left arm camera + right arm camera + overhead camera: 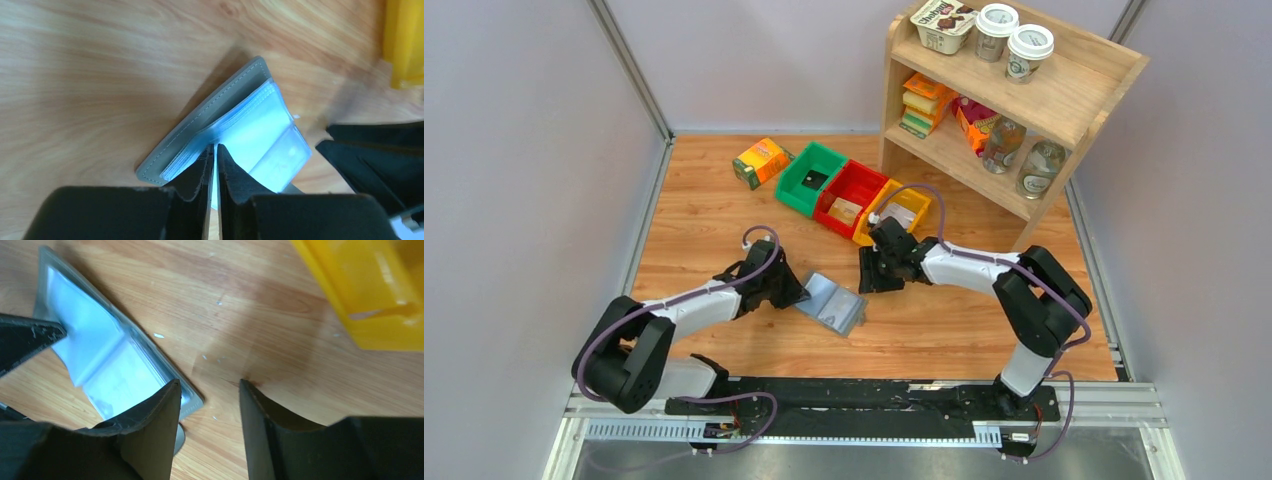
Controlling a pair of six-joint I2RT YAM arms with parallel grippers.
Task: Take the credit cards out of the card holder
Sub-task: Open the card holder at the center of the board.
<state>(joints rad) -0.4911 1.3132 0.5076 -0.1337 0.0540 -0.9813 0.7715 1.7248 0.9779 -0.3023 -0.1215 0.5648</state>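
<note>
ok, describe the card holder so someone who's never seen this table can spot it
From the wooden shelf at far right, come toward the arms past the row of coloured bins. The card holder lies open on the table between the right claw and the left claw, which pinches it. Unlike the bins and carton, it is flat and grey with pale blue clear pockets.

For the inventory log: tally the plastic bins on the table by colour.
Green bin: 1
Red bin: 1
Yellow bin: 1
Total: 3
</note>
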